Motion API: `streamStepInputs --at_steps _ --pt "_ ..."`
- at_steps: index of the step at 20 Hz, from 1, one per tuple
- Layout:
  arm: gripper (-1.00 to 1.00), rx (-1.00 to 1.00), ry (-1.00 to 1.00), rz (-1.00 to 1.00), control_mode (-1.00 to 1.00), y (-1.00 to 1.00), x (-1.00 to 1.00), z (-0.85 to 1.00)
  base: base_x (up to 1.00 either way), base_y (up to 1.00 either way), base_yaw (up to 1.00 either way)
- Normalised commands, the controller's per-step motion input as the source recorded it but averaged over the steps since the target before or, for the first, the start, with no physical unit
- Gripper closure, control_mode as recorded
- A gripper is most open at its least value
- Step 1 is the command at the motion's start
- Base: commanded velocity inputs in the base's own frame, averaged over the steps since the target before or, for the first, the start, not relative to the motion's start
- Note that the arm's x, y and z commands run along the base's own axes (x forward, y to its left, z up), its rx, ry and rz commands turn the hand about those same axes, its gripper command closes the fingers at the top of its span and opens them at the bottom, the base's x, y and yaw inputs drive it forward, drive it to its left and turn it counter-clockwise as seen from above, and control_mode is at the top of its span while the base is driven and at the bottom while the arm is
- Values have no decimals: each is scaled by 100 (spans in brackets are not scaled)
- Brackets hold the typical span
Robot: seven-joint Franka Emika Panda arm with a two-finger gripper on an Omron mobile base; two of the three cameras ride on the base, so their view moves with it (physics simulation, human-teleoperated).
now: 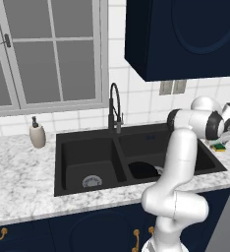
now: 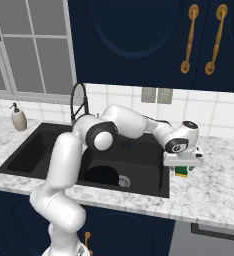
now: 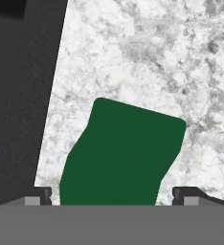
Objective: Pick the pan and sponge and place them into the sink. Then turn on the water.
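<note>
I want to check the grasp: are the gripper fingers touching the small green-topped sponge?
Apart. The hand view shows both fingertips beside the sponge, with marble counter between.

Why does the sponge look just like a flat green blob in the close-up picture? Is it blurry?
Hand view: the sponge is very close, so it looks big, flat green and unshaded, but its edges stay sharp. Right base view: its yellow layer shows under the open tool. Left base view: the sink looks evenly dark, without glare.

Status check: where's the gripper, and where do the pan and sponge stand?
Gripper open, fingers straddling sponge on the counter right of the sink. Pan already in right basin. Nothing blocking.
</note>
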Motion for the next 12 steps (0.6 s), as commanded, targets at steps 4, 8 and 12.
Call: streamStepInputs --at_steps 4,8,12 --pt "-100 0 0 0 -100 0 0 -50 0 0 0" --pt "100 0 2 0 -100 0 1 -42 0 0 0" --pt "100 0 0 0 -100 1 1 0 0 0 0"
